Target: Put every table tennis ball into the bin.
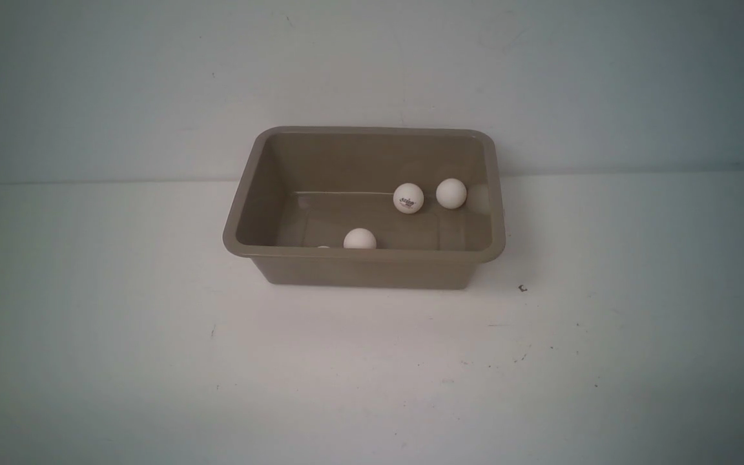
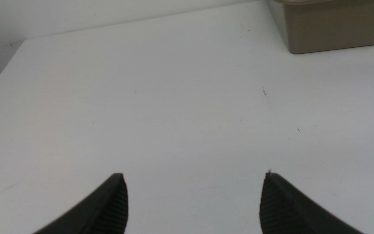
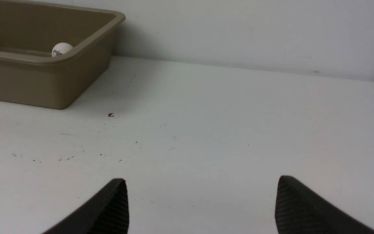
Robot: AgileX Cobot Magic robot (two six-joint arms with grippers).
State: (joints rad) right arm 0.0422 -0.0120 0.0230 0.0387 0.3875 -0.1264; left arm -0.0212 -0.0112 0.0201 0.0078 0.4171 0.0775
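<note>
- Three table tennis balls (image 1: 409, 197) lie inside the bin (image 1: 372, 264) at the frame's centre; a fourth sliver of white (image 1: 323, 247) peeks over the near rim, perhaps another.
- You see no ball on the tabletop (image 1: 372, 374), so the task looks finished.
- One ball carries a small dark logo, too blurred to read.
- Your left claw (image 2: 193, 195) and right claw (image 3: 200, 198) are spread and empty, hanging over bare tabletop apart from the bin.

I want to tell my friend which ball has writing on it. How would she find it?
Look in the tan bin on the white table. Two table tennis balls sit together near its far right corner. The left one has a dark logo; its neighbour is plain white.
</note>
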